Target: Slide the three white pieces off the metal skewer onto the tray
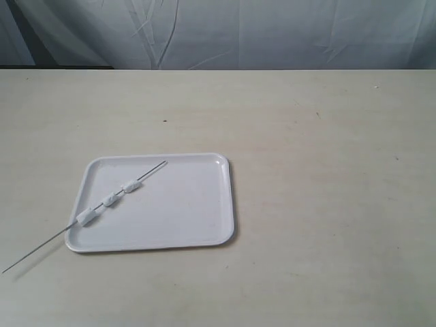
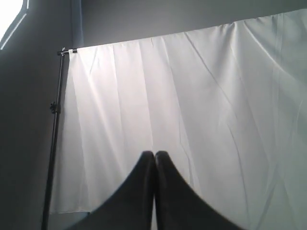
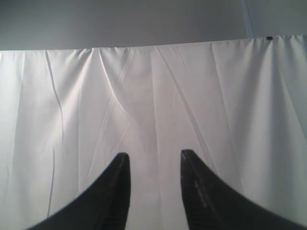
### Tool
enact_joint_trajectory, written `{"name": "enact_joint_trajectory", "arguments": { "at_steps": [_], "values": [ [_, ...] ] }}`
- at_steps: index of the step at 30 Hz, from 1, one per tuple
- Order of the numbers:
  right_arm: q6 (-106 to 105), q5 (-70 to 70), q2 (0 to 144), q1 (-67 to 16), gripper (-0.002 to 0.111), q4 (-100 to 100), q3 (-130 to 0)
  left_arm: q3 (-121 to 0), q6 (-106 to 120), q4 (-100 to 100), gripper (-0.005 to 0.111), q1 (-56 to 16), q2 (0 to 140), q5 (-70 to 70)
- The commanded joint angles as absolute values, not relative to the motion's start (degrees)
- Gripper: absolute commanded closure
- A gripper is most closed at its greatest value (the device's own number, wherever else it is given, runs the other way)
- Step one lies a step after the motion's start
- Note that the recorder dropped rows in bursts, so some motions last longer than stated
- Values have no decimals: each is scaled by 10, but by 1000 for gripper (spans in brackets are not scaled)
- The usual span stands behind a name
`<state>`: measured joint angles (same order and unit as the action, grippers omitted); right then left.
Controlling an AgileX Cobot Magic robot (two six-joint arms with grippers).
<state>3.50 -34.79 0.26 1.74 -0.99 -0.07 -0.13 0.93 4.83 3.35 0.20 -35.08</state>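
The white tray (image 1: 204,204) lies on the table left of centre. A thin metal skewer (image 1: 41,251) rests slanted across the tray's left part, its near end sticking out over the table past the front-left corner. Three white pieces are threaded on it: one (image 1: 88,216) at the tray's left rim, one (image 1: 110,199) in the middle, one (image 1: 131,185) farthest in. Neither arm shows in the exterior view. My left gripper (image 2: 154,154) is shut, empty, facing a white curtain. My right gripper (image 3: 153,155) is open, also facing the curtain.
The beige table (image 1: 327,170) stretches around the tray. A white curtain (image 1: 272,34) hangs behind the table's far edge. A dark stand pole (image 2: 53,139) holds the curtain in the left wrist view.
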Motion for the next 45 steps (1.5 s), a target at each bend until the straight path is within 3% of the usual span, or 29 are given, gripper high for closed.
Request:
{"name": "enact_joint_trajectory", "arguments": {
  "at_steps": [1, 5, 9, 18, 20, 22, 26, 32, 35, 39, 41, 42, 45],
  "values": [
    [126, -354, 0, 16, 74, -9, 0, 0, -147, 56, 107, 33, 0, -382],
    [204, -259, 0, 9, 79, -9, -47, -55, -178, 85, 107, 33, 0, -382],
    [210, -124, 38, -13, 96, -23, -156, -147, -174, 129, 107, 33, 44, -330],
    [210, 59, 298, -84, 91, -21, -397, -321, -192, 242, 107, -20, 315, -61],
    [210, 120, 353, -102, 95, -8, -441, -348, -194, 242, 107, -44, 370, 40],
    [207, 186, 410, -120, 107, 0, -477, -362, -194, 235, 107, -66, 421, 123],
    [150, 250, 507, -147, 109, 23, -514, -373, -129, 135, 107, -104, 528, 263],
    [50, 267, 631, -155, 109, 98, -518, -373, 205, -111, 107, -116, 660, 442],
    [-42, 312, 685, -155, 109, 162, -518, -373, 262, -107, 106, -116, 701, 493],
    [-194, 393, 779, -155, 109, 266, -518, -373, 261, -33, 88, -116, 736, 514],
    [-237, 402, 815, -155, 108, 298, -518, -373, 285, 8, 70, -116, 740, 519],
    [-261, 399, 837, -155, 103, 321, -518, -373, 303, 10, 65, -116, 740, 513],
    [-321, 391, 875, -155, 83, 402, -518, -373, 350, 6, 65, -116, 769, 512]
  ]
}}
